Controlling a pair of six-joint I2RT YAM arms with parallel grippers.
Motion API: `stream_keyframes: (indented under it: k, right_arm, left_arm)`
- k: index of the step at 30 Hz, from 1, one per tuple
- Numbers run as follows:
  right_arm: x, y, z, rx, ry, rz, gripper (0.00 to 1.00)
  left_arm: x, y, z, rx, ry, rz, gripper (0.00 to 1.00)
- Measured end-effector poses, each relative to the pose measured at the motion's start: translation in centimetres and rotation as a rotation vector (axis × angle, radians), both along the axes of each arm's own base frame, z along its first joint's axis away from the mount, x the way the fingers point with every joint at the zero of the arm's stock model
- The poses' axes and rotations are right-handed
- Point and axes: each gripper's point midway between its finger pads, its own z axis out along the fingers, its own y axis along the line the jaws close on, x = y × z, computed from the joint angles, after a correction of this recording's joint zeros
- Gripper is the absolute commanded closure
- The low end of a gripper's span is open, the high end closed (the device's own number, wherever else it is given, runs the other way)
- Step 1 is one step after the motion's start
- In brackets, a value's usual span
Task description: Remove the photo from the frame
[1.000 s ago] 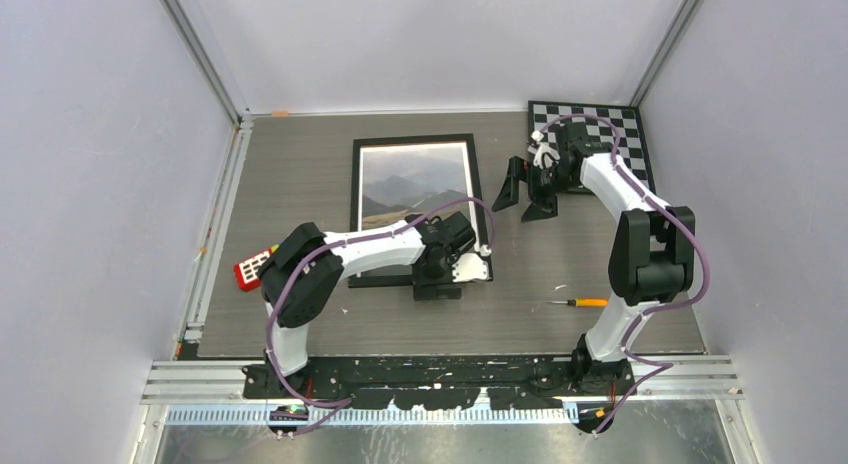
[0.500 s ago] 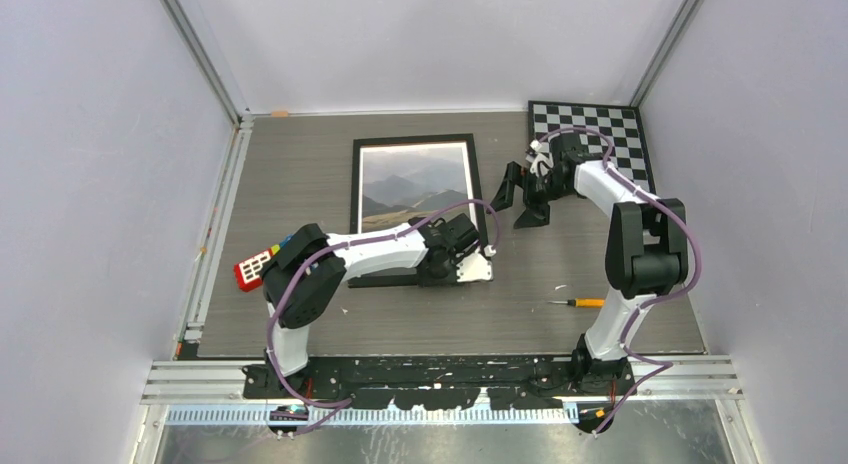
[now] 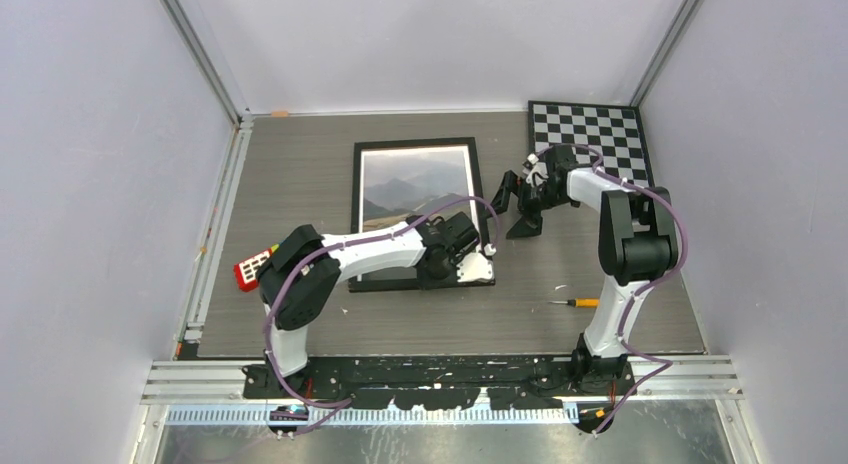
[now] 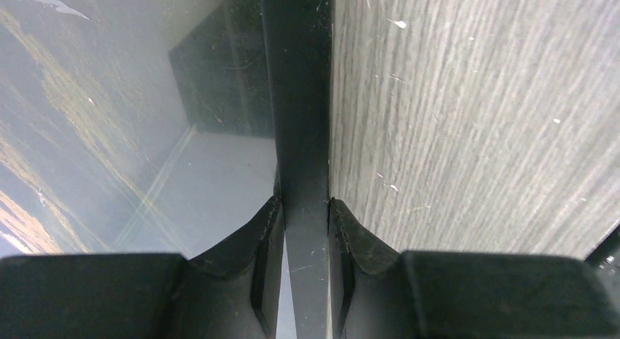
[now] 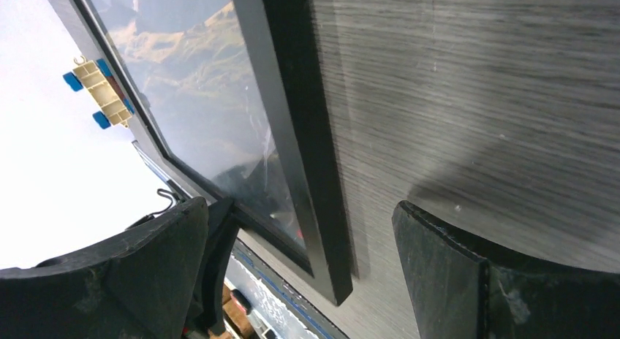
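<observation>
Your left gripper (image 4: 305,207) had its jaws pinched shut on the frame (image 4: 300,98). In the left wrist view one finger sat on the glossy glass side and the other on the table side, with the thin black rail squeezed between them. From above, that gripper (image 3: 452,268) held the frame's near edge, about halfway along it, with the left arm reaching across the near edge of the frame.

Your right gripper (image 5: 300,280) had its jaws spread wide and held nothing. In the right wrist view the frame's black rail (image 5: 292,134) ran between the two fingers. Whether either finger touched it cannot be told. From above, this gripper (image 3: 513,209) hung just beside the frame's right edge, about halfway along it.

The photo (image 3: 415,184) was inside the frame (image 3: 415,141), behind the glass, mountains and olive hills showing. The frame lay face up near the middle of the grey wood-grain table (image 3: 300,164).

Farther out, a checkered board (image 3: 590,134) lay at the far right corner. An orange-handled screwdriver (image 3: 580,302) lay near the right arm's base, and a red keypad-like item (image 3: 252,267) sat beside the left arm.
</observation>
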Motion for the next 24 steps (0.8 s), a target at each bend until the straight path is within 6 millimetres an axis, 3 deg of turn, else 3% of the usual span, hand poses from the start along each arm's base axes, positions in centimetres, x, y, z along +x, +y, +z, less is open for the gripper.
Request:
stream_keyframes:
  k: [13,24]
  right_arm:
    - [-0.6,2.6,-0.5,0.203,0.069,-0.047,0.07]
    - [-1.0,6.8,0.8,0.370,0.121,-0.059,0.20]
  left_arm:
    - [-0.4,-0.6,5.0,-0.159,0.036,0.027,1.00]
    - [0.4,-0.9,6.2,-0.216,0.021,0.069,1.00]
